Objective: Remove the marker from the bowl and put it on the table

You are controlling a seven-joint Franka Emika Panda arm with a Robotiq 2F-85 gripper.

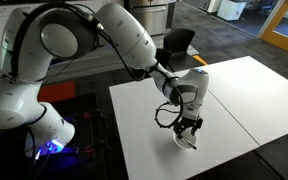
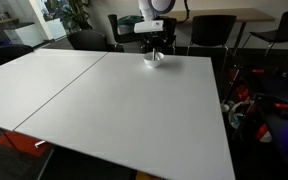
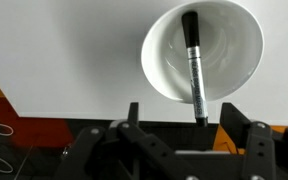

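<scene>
The small white bowl [image 3: 224, 45] stands on the white table [image 3: 64, 50] near its edge. The dark marker [image 3: 193, 60] leans in the bowl, and its upper end sticks out over the rim. In the wrist view my gripper [image 3: 181, 112] is open just above the bowl, its two fingers wide apart. The marker's end lies between them, nearer the right finger, not clamped. In both exterior views the gripper [image 1: 187, 130] [image 2: 155, 44] hangs right over the bowl [image 1: 187, 143] [image 2: 154, 58]. The marker is too small to make out there.
The table [image 1: 234, 100] [image 2: 114, 100] is two white panels joined by a thin seam. The bowl stands close to the table's far edge in the second exterior view. Black chairs [image 2: 212, 30] stand behind the table. Cables and a red item [image 2: 246, 100] lie on the floor.
</scene>
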